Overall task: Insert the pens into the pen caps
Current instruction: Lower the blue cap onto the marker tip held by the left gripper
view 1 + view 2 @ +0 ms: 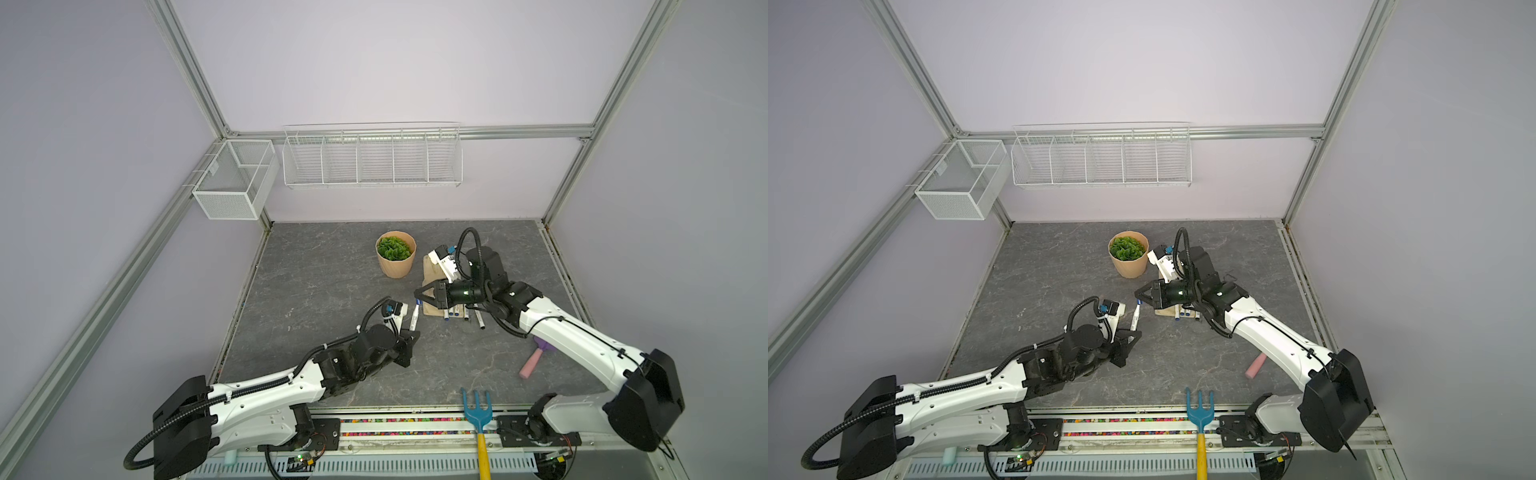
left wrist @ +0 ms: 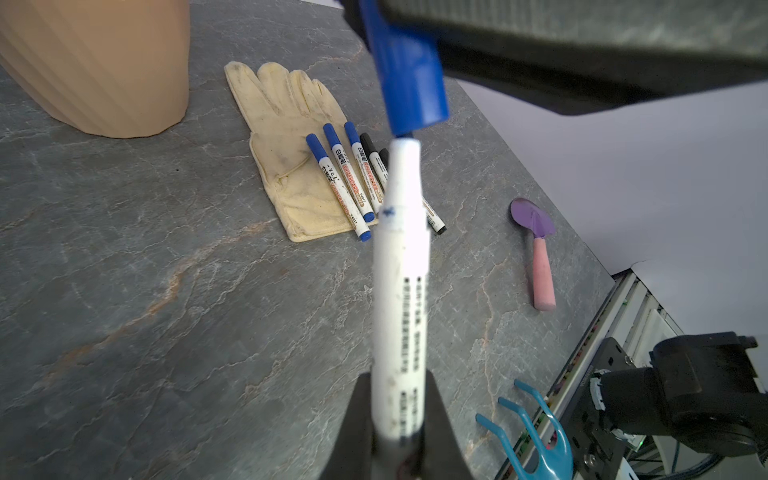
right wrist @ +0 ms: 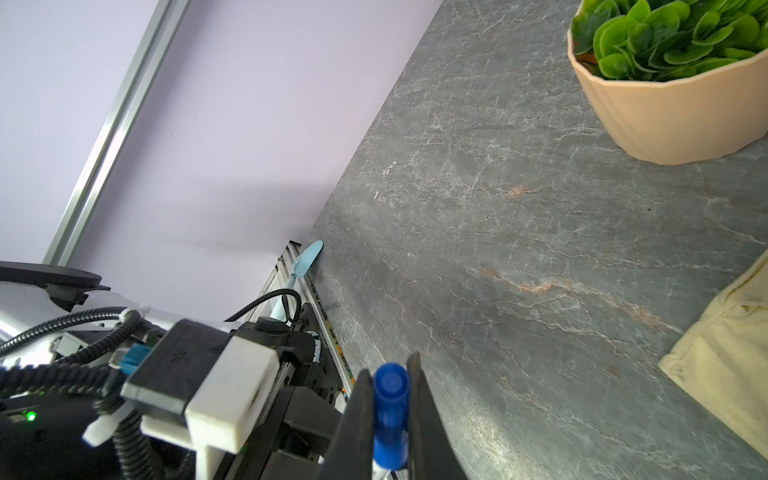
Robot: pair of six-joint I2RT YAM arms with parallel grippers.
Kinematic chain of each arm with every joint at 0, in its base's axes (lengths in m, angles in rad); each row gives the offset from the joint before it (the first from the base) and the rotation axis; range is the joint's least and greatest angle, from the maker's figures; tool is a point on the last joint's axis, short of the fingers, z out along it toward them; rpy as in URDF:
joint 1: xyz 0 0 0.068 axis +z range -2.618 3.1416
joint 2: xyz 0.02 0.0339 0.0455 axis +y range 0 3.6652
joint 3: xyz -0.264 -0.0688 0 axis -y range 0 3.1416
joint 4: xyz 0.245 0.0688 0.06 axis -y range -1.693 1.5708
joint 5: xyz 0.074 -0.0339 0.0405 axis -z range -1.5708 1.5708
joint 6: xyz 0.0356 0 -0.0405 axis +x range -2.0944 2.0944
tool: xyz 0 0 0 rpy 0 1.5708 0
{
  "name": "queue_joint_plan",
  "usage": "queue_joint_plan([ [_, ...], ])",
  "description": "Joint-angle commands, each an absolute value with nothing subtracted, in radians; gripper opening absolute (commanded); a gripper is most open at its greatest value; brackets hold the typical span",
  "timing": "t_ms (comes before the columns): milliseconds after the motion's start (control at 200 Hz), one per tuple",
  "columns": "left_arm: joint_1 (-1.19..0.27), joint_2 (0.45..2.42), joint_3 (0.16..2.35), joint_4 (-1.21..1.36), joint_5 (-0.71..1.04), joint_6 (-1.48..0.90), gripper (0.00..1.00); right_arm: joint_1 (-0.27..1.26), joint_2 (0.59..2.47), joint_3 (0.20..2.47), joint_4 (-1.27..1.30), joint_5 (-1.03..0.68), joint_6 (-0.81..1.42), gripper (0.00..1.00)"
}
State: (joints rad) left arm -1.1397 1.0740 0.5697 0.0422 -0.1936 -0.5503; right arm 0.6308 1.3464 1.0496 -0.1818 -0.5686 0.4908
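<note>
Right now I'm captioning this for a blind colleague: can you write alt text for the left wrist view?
The left tool grips an uncapped white marker pen, its nib at the mouth of a blue pen cap. Behind, on the grey table, capped pens lie across a cream glove's cuff, with a peach pot and a purple trowel nearby.

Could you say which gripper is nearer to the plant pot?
Right. The right gripper, holding a blue cap, hovers just right of the plant pot; the left gripper, holding a pen, sits farther off, nearer the robot's base.
</note>
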Motion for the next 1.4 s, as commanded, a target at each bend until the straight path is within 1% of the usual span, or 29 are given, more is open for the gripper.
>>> queue_joint_plan([
  [0, -1.142, 1.064, 0.597, 0.061, -0.222, -0.530, 0.00, 0.638, 1.329, 1.037, -0.176, -0.612, 0.499, 0.07],
  [250, -1.142, 1.037, 0.585, 0.077, -0.248, -0.534, 0.00, 0.642, 1.327, 1.045, -0.230, -0.643, 0.481, 0.07],
  [410, -1.135, 1.012, 0.570, 0.151, -0.259, -0.547, 0.00, 0.649, 1.320, 1.039, -0.263, -0.672, 0.480, 0.07],
  [580, -1.090, 1.001, 0.566, 0.243, -0.236, -0.565, 0.00, 0.647, 1.290, 1.062, -0.336, -0.692, 0.450, 0.07],
  [715, -1.061, 1.007, 0.579, 0.278, -0.237, -0.559, 0.00, 0.643, 1.283, 1.082, -0.402, -0.781, 0.437, 0.07],
  [940, -1.054, 1.044, 0.623, 0.251, -0.230, -0.524, 0.00, 0.644, 1.288, 1.112, -0.550, -0.914, 0.363, 0.08],
  [1045, -1.054, 1.055, 0.629, 0.247, -0.226, -0.527, 0.00, 0.649, 1.298, 1.112, -0.601, -0.942, 0.342, 0.08],
  [1154, -1.053, 1.061, 0.634, 0.245, -0.231, -0.528, 0.00, 0.678, 1.321, 1.123, -0.701, -0.909, 0.278, 0.08],
  [1284, -1.052, 1.073, 0.657, 0.251, -0.249, -0.508, 0.00, 0.749, 1.378, 1.152, -0.833, -0.735, 0.194, 0.07],
  [1329, -1.051, 1.079, 0.672, 0.253, -0.254, -0.492, 0.00, 0.764, 1.400, 1.152, -0.854, -0.678, 0.190, 0.07],
  [1394, -1.047, 1.093, 0.703, 0.263, -0.256, -0.468, 0.00, 0.767, 1.429, 1.137, -0.842, -0.641, 0.199, 0.07],
])
